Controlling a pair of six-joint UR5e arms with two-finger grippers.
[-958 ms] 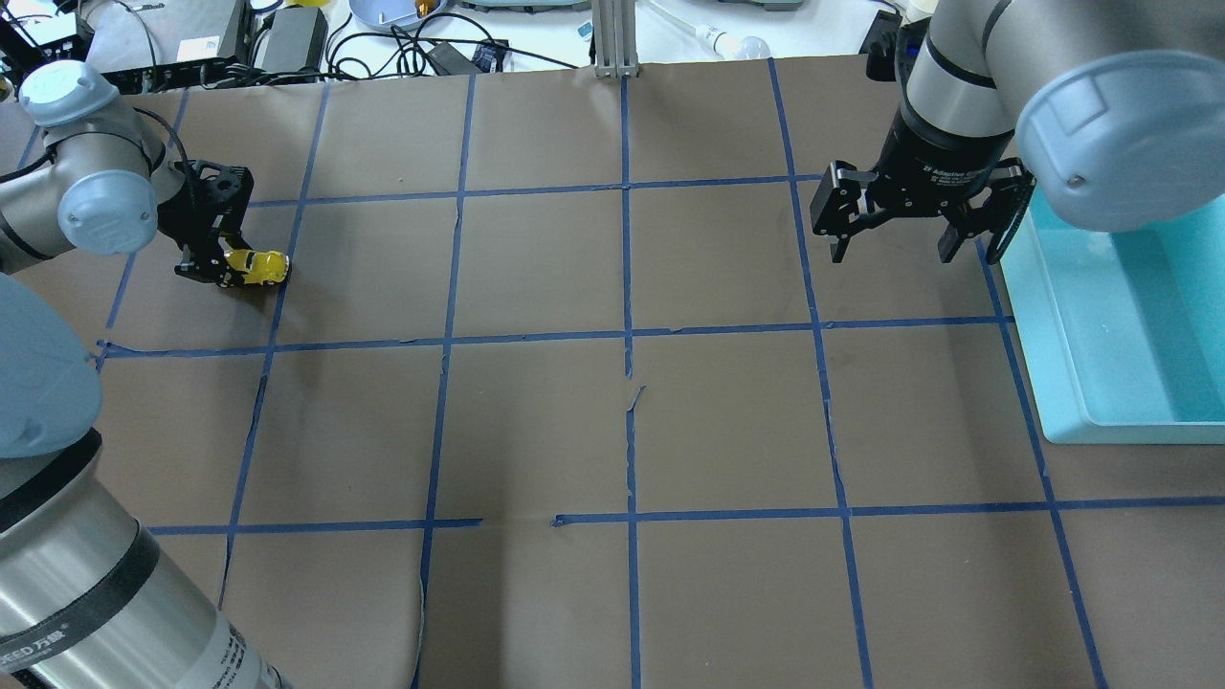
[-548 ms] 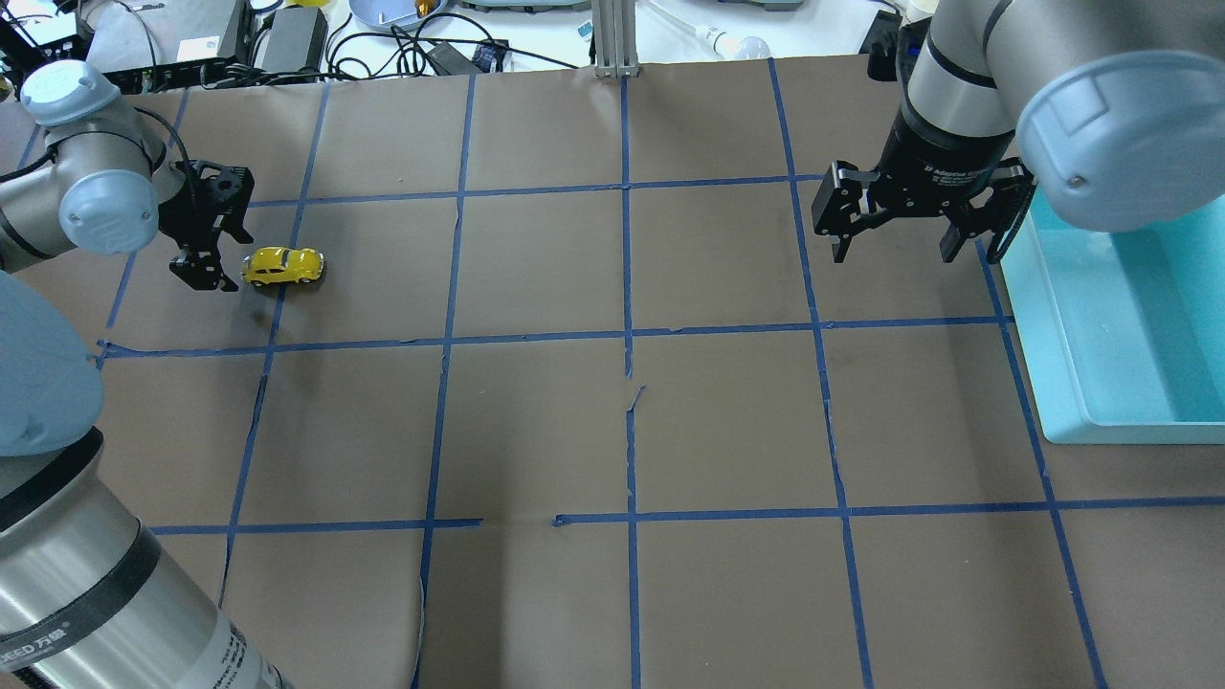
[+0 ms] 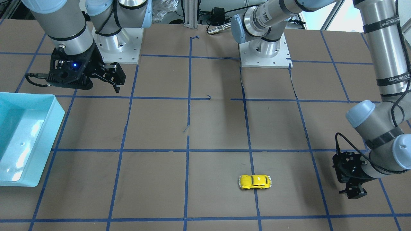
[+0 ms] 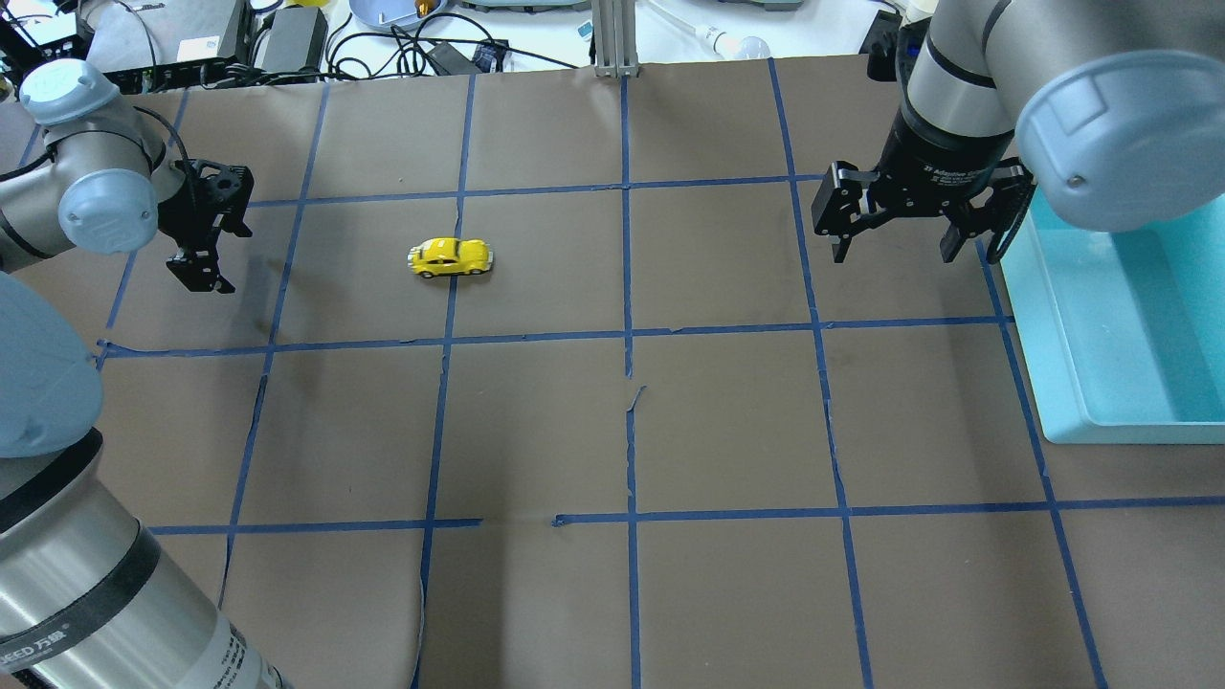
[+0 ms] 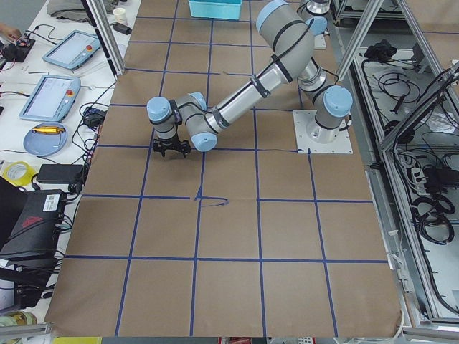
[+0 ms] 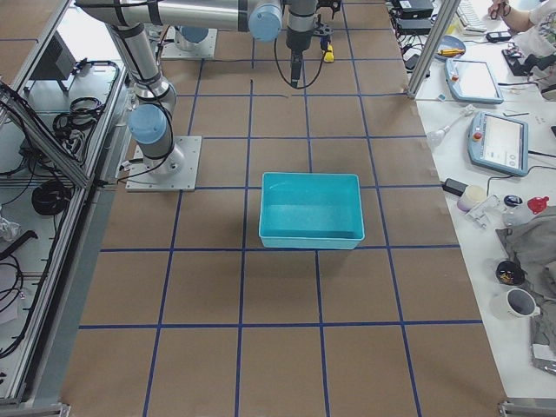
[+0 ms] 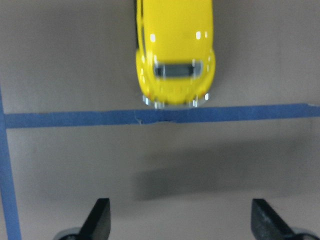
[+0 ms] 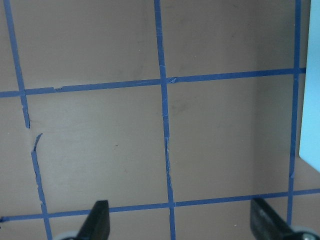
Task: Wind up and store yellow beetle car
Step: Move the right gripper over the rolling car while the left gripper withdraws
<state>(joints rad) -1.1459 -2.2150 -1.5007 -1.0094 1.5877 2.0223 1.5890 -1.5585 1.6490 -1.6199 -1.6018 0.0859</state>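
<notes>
My yellow beetle car [image 4: 451, 257] has a glossy shell with bright glints on its roof; whether it is metal or plastic I cannot tell. The desk [image 4: 727, 421] has a smooth matt brown surface, gridded with blue tape, creased and torn in spots. The bin [image 3: 45, 141] is shiny turquoise plastic, with light pooling on its floor. My left pincer [image 7: 181, 222] and right pincer [image 4: 892, 251] look matt black. My arm tubes [image 3: 385, 48] are brushed silver metal, and their joint caps [image 4: 1120, 134] are smooth pale-blue plastic.

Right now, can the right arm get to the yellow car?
Probably, though it's a stretch. Only bare table lies between the open right gripper and the car, which sits free beyond the middle line.
</notes>
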